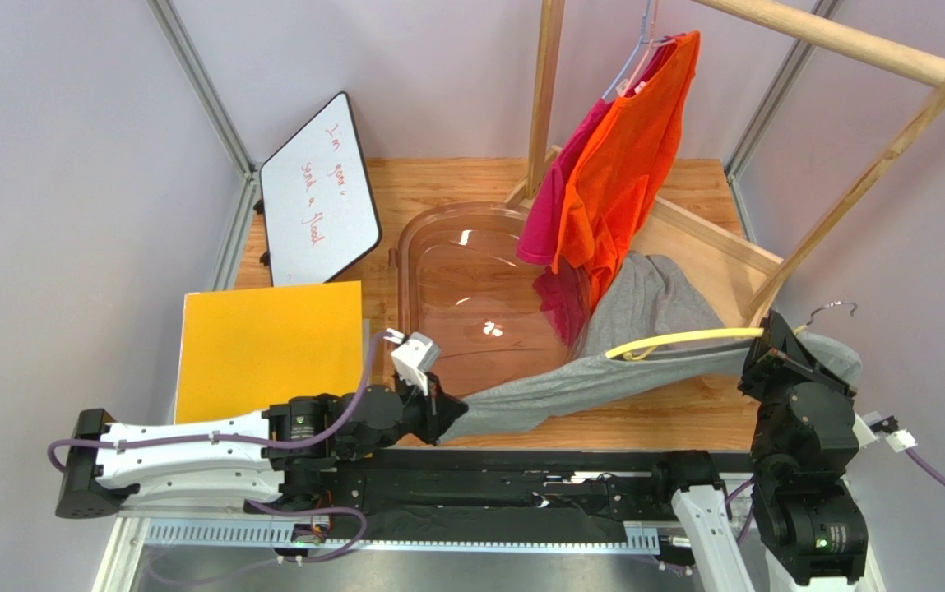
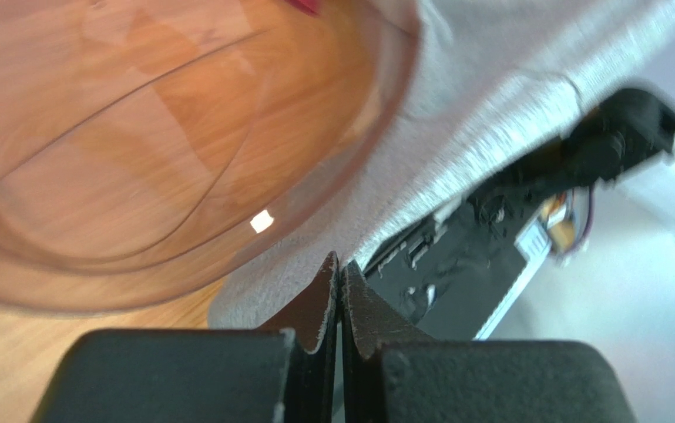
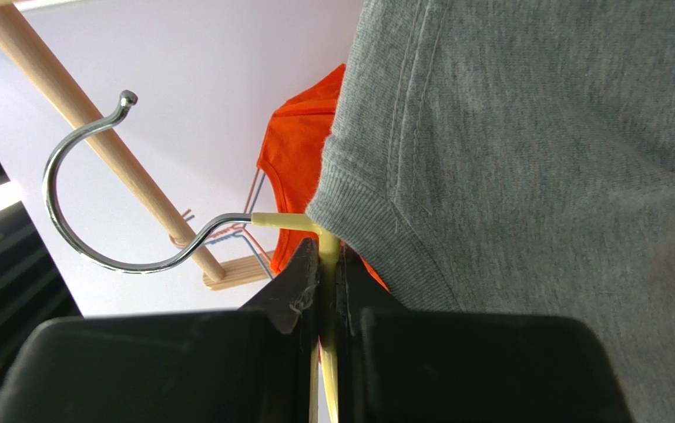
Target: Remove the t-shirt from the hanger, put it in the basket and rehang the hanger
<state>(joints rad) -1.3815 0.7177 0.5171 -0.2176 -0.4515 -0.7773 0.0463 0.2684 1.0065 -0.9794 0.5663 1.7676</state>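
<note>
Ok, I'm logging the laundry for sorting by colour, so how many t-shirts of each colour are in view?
grey t-shirt: 1
orange t-shirt: 1
magenta t-shirt: 1 (the darker red patch below it seems to be its hem, seen through the clear tub)
Total: 3

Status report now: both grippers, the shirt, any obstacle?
Left gripper shut on gray t-shirt hem. Right gripper shut on yellow hanger. Shirt stretched between, collar still on hanger. Clear tub close beside it.
</note>
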